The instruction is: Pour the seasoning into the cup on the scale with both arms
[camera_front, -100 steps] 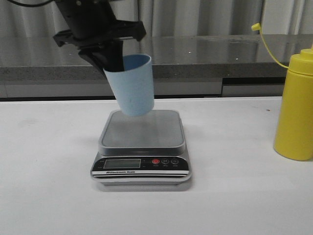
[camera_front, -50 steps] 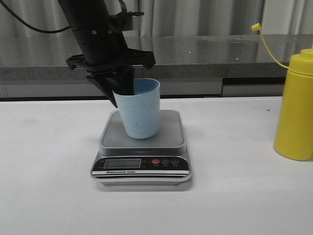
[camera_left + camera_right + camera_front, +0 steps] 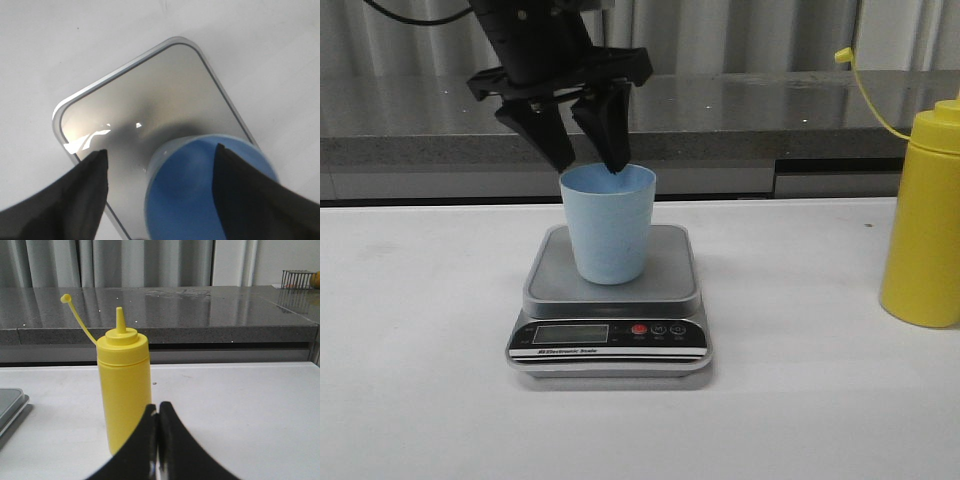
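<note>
The pale blue cup (image 3: 610, 225) stands upright on the platform of the silver-grey scale (image 3: 610, 305). My left gripper (image 3: 590, 165) hangs open just above the cup's rim, holding nothing. In the left wrist view, that gripper (image 3: 160, 150) has one finger over the cup's (image 3: 200, 195) inside and the other over the bare scale platform (image 3: 150, 95). The yellow seasoning bottle (image 3: 923, 225) stands at the table's right, cap off on its strap. My right gripper (image 3: 159, 407) is shut and empty, a little before the seasoning bottle (image 3: 123, 385). It does not show in the front view.
A grey stone counter (image 3: 770, 110) runs along the back behind the white table (image 3: 420, 380). A corner of the scale (image 3: 10, 400) shows at the edge of the right wrist view. A wire basket (image 3: 295, 279) sits far off on the counter.
The left gripper lowered the tilted cup onto the scale platform, set it upright, opened its fingers and rose slightly above the rim. The bottle has not moved.
</note>
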